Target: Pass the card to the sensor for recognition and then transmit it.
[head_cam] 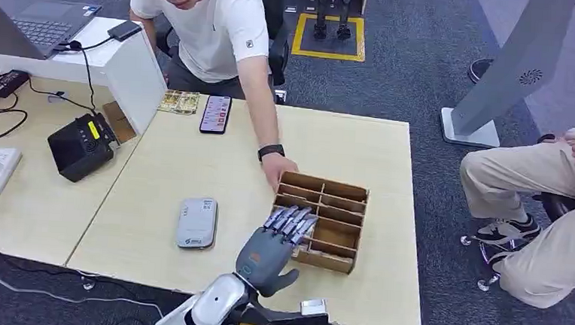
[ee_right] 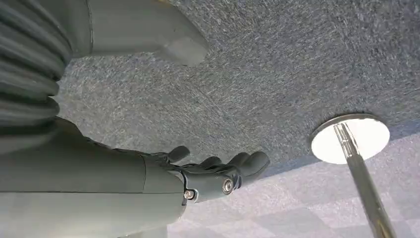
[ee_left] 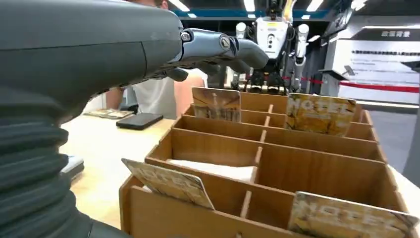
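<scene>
Left wrist view looks into a wooden box (ee_left: 277, 148) split into compartments, with printed cards standing tilted in several of them: one card (ee_left: 171, 182) in a near compartment, another (ee_left: 346, 218) beside it, and two more, a far card (ee_left: 216, 104) and a yellow card (ee_left: 319, 114), in the far rows. From the head view, the box (head_cam: 326, 221) sits near the surface's (head_cam: 164, 162) right edge, toward its front. The left robot hand (head_cam: 276, 245) hovers over the box's near-left part, fingers (head_cam: 290, 221) stretched forward and slightly apart, holding nothing. A grey sensor (head_cam: 196, 222) lies flat on the surface just left of that hand. A person's hand (head_cam: 278, 169) rests at the box's far-left corner. A phone (head_cam: 215, 114) lies near the far edge. The right robot hand (ee_right: 218, 173) hangs over carpet, fingers extended, empty.
</scene>
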### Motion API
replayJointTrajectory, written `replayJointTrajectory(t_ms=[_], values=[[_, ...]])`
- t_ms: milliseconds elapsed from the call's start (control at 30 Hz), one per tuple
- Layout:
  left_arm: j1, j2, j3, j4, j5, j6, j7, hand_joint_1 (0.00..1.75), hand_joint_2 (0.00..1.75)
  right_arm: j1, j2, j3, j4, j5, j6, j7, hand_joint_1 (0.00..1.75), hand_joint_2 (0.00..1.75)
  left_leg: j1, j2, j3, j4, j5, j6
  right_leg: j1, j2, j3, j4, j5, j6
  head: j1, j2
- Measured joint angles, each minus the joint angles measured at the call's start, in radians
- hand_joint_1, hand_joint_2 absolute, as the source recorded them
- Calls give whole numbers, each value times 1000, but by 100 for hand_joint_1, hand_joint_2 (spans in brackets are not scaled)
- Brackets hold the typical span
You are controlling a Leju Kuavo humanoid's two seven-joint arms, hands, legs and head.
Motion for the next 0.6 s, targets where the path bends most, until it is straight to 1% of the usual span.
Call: replayJointTrajectory(t_ms=[333, 467, 600], values=[[1, -14, 0, 20, -3, 4, 2, 0, 175, 0, 0, 0, -2, 0, 0, 5, 0, 175, 0, 0, 0, 0, 0, 0, 0, 0, 0, 0, 0, 0, 0, 0], [1, -16, 0, 27, -17, 23, 3, 0, 175, 0, 0, 0, -3, -2, 0, -2, 0, 175, 0, 0, 0, 0, 0, 0, 0, 0, 0, 0, 0, 0, 0, 0], [3, -24, 0, 40, -37, 24, 6, 3, 175, 0, 0, 0, -3, -2, 0, -2, 0, 175, 0, 0, 0, 0, 0, 0, 0, 0, 0, 0, 0, 0, 0, 0]])
